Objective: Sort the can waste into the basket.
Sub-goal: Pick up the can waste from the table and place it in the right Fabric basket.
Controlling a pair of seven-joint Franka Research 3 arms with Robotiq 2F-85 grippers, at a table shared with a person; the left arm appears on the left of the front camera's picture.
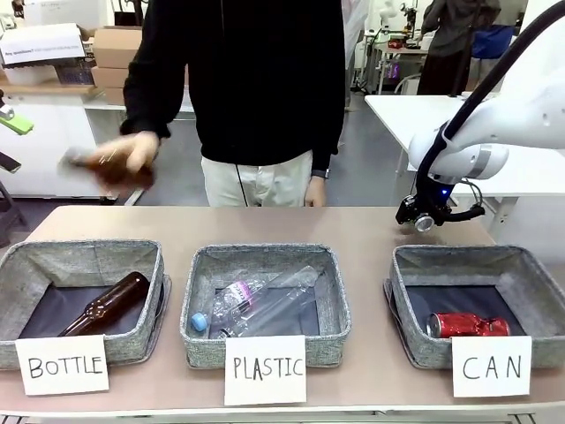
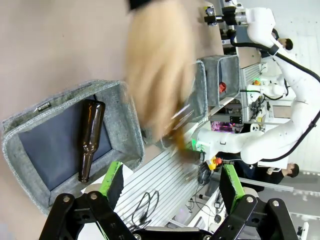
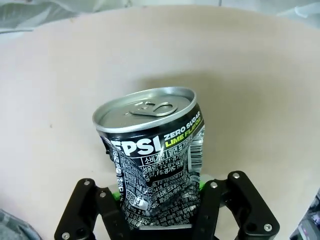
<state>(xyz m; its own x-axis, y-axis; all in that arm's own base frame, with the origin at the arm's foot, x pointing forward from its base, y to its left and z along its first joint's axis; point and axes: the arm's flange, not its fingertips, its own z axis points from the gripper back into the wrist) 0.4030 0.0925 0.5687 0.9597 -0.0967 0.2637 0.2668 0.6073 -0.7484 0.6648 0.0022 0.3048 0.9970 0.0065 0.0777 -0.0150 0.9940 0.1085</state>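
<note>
1. The tan table (image 1: 362, 231) carries three grey baskets in a row, signed BOTTLE, PLASTIC and CAN.
2. The CAN basket (image 1: 477, 261) contains the red can (image 1: 468, 325), lying on its side.
3. The right gripper (image 3: 165, 212) clamps the dented black can (image 3: 152, 155) between its fingers, above the bare table surface.
4. In the front view the right arm hangs just behind the CAN basket.
5. The left gripper (image 2: 170, 185) stands with jaws apart and empty.
6. The person's hand (image 1: 132, 150), blurred, holds a brown bottle (image 1: 106, 166).

Front view: faces across table (image 1: 362, 225) toward person. Wrist views: close, downward; left shares "BOTTLE" basket (image 2: 125, 125).
</note>
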